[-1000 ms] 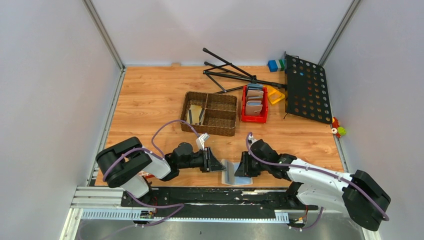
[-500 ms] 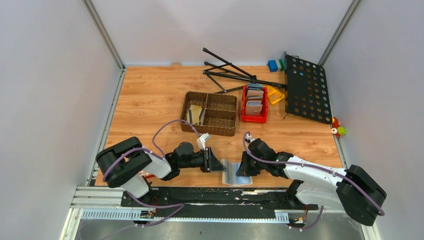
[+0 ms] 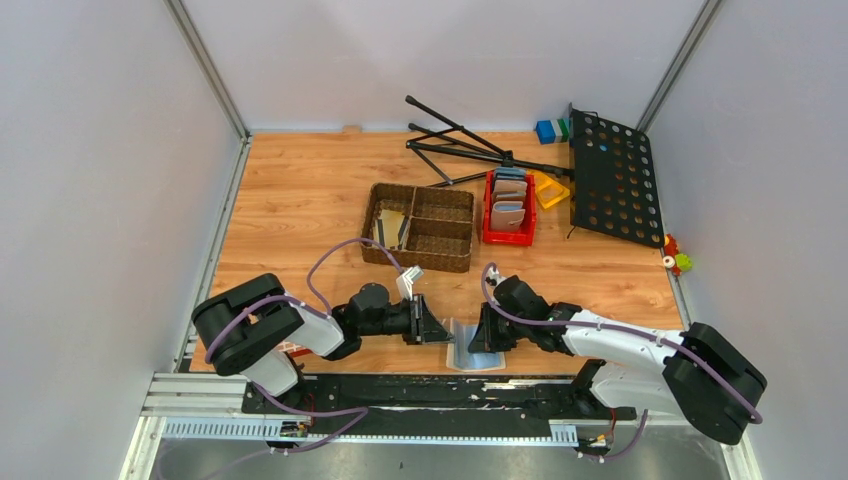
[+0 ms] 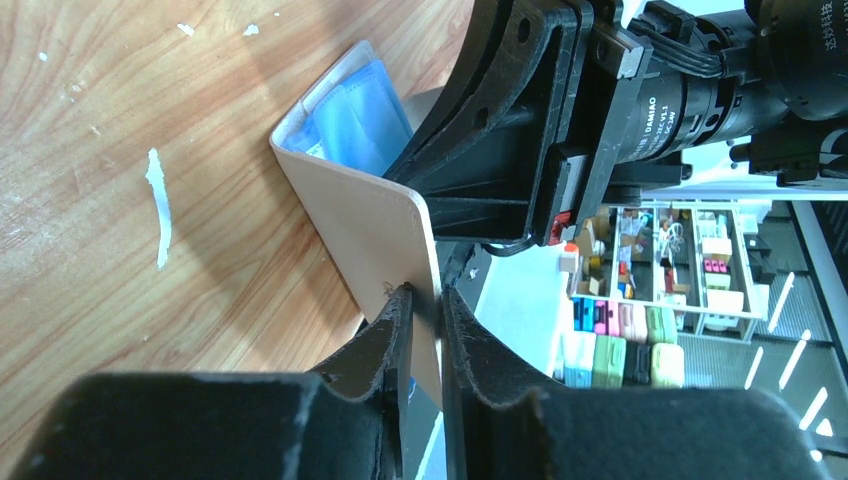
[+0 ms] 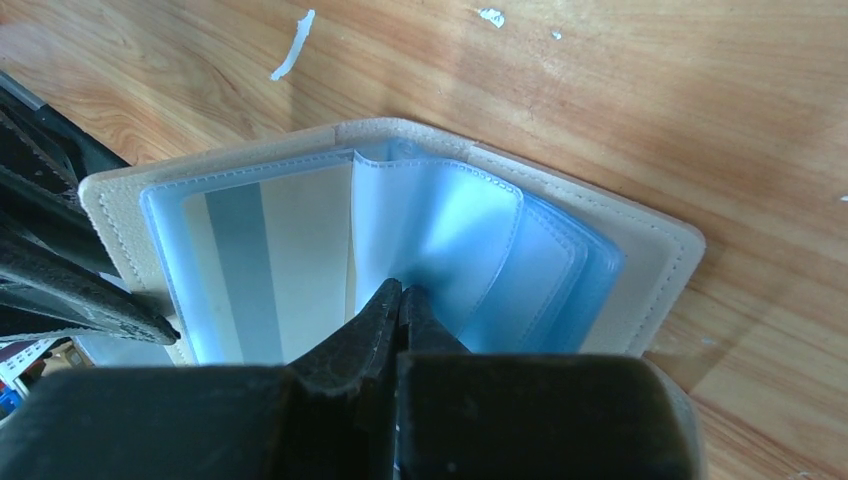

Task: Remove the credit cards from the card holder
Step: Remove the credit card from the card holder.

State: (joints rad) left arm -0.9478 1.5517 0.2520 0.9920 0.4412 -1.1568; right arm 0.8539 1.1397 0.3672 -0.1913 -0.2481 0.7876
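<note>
Black-white arms [image 3: 300, 335], apparently purple cables [image 3: 345, 243]

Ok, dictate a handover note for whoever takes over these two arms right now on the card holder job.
Left gripper: shut on the beige cover of the card holder, holding that flap upright.
Right gripper: shut on a clear blue sleeve inside it.
Holder lies open near the table front edge, between the arms.
Done: holder opened.
Left: a striped card sits in the left pocket, not yet out. Pull it, then check the other sleeves; their contents cannot be told from here.
</note>
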